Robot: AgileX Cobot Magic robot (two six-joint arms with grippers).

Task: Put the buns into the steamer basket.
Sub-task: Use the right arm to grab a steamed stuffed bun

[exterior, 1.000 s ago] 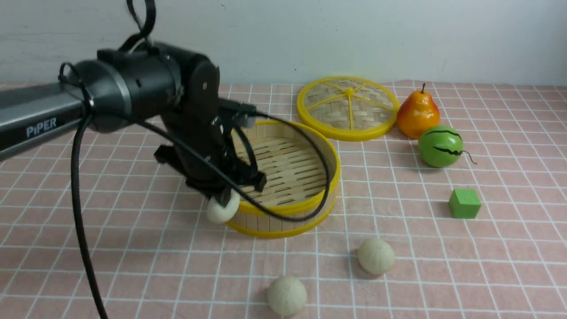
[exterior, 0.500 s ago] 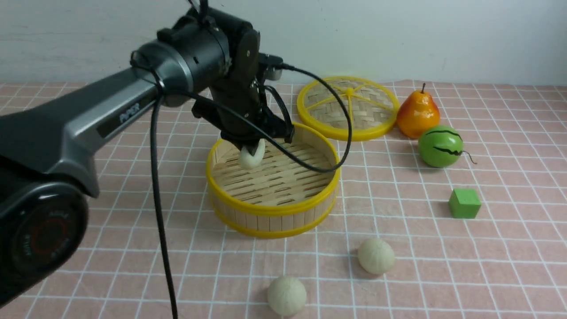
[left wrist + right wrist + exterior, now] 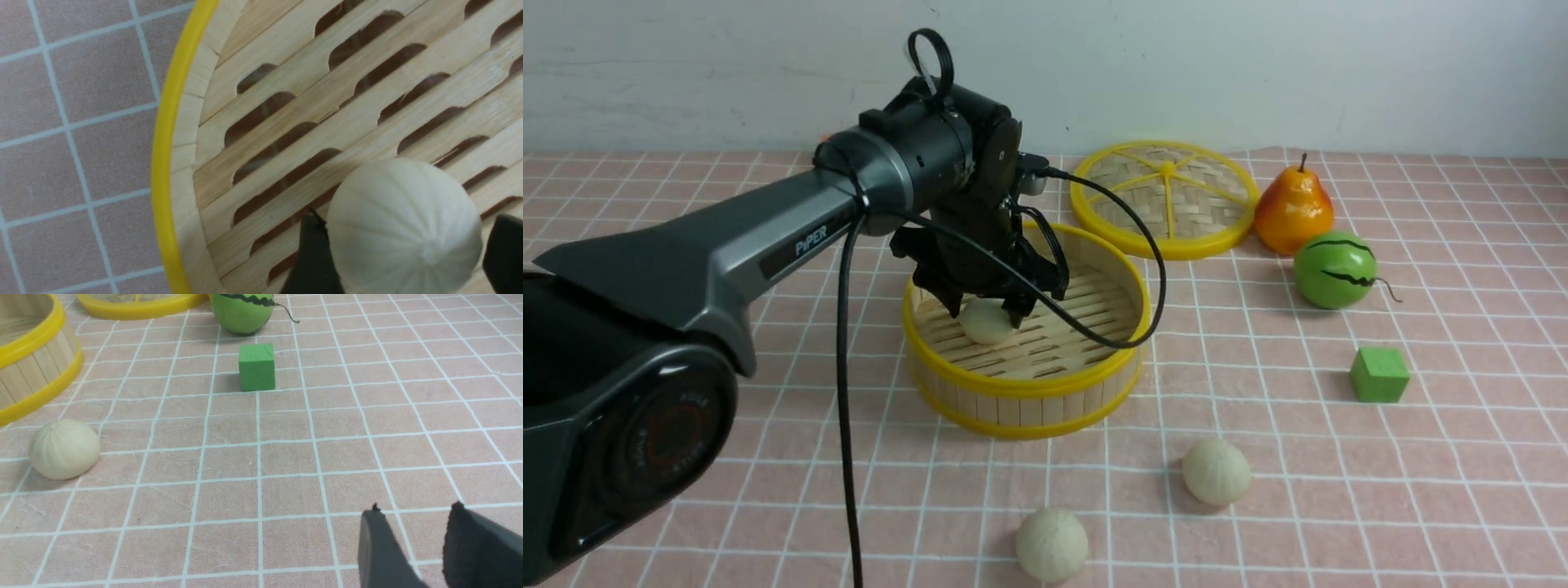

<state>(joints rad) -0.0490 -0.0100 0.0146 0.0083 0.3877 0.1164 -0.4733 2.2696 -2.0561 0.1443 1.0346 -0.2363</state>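
**One bun down, two to go**

The left end effector (image 3: 985,312) hangs inside the steamer basket (image 3: 1021,384), released. Its jaws are spread to either side of a bun (image 3: 402,224) that rests on the slatted floor, set low so it should not roll. A second bun (image 3: 1216,471) and a third bun (image 3: 1051,545) lie on the bench (image 3: 1339,490) in front of the basket. The right end effector (image 3: 416,512) is parted and empty.

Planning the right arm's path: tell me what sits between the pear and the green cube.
Front view: the green striped ball sits between pear and cube.
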